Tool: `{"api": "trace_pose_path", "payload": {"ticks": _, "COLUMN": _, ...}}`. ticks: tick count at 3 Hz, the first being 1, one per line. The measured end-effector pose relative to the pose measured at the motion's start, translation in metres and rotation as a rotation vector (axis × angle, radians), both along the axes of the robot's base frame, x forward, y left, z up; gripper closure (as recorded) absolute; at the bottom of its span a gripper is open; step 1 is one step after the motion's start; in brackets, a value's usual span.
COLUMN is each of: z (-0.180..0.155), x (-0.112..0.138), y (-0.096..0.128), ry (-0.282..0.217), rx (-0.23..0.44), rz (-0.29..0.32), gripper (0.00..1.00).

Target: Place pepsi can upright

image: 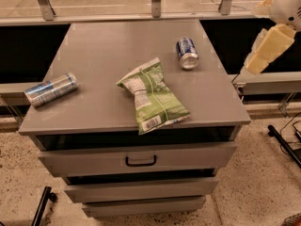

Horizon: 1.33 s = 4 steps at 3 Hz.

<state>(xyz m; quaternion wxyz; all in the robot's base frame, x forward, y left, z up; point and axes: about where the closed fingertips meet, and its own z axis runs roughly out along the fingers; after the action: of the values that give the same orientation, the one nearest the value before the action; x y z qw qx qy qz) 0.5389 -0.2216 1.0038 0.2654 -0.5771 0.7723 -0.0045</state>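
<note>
The gripper (257, 60) is hovering beside the table (103, 46); its jaws are open. The pepsi can (187, 52) is lying sideways, nearest the jaws but apart.

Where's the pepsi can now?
The pepsi can lies sideways, back right on the cabinet top, beyond the green bag; the gripper hovers to its right.

Pepsi can (187, 53) lies sideways on cabinet (113, 46); gripper (261, 55) hangs far right.
</note>
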Motion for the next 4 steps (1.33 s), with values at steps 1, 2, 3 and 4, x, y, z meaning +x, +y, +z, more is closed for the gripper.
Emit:
{"api": "trace_pose_path", "payload": {"ticks": 1, "z": -0.008, "x": 0.041, "y": 0.006, "ry": -0.042, "rx": 0.054, "rz": -0.027, "gripper": 0.00}}
{"api": "trace_pose_path", "payload": {"ticks": 2, "z": -0.020, "x": 0.082, "y": 0.012, "ry": -0.073, "rx": 0.133, "rz": -0.075, "gripper": 0.00}}
{"api": "trace_pose_path", "payload": {"ticks": 3, "z": -0.029, "x": 0.109, "y": 0.017, "ry": -0.092, "rx": 0.185, "rz": -0.109, "gripper": 0.00}}
{"api": "trace_pose_path", "payload": {"ticks": 4, "z": -0.051, "x": 0.149, "y": 0.027, "ry": -0.077, "rx": 0.266, "rz": -0.199, "gripper": 0.00}}
